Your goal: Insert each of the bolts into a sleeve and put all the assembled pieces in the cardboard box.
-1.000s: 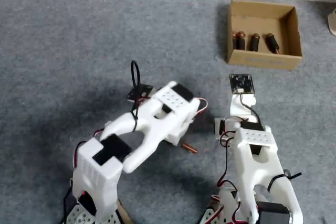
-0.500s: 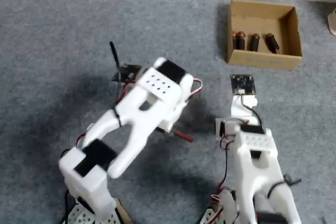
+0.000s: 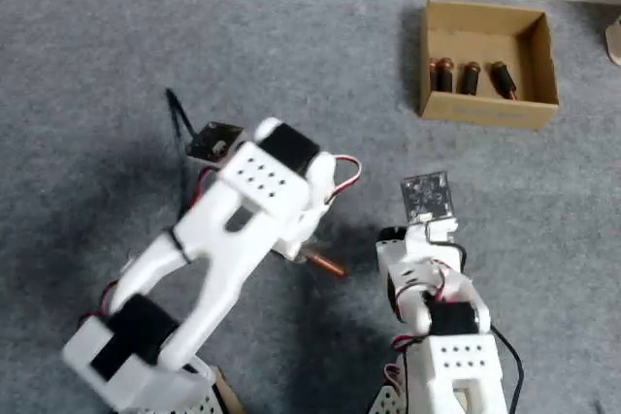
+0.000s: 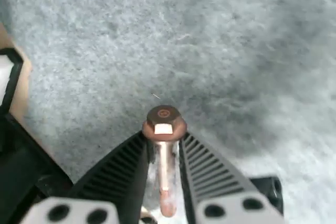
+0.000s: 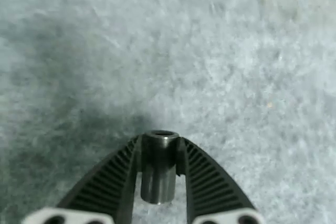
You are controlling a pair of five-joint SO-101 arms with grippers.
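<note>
Left gripper [image 4: 164, 139] clamped on bolt [image 4: 164, 121], head poking past fingertips. Right gripper [image 5: 159, 141] clamped on sleeve [image 5: 158, 179], open bore facing outward. I hold both above middle of table [image 3: 116, 65], toward front edge, near each other, not touching. Cardboard box [image 3: 485, 109] by far right corner, four finished pieces [image 3: 470, 77] inside. Step in hand, I judge: joining bolt and sleeve. Next move calls for lining shank end with bore, then slow straight push.

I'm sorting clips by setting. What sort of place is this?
Probably a robotics test bench: a grey carpet-covered table, the left gripper shut on a bolt, the right gripper on a sleeve, and a cardboard box of finished pieces.
</note>
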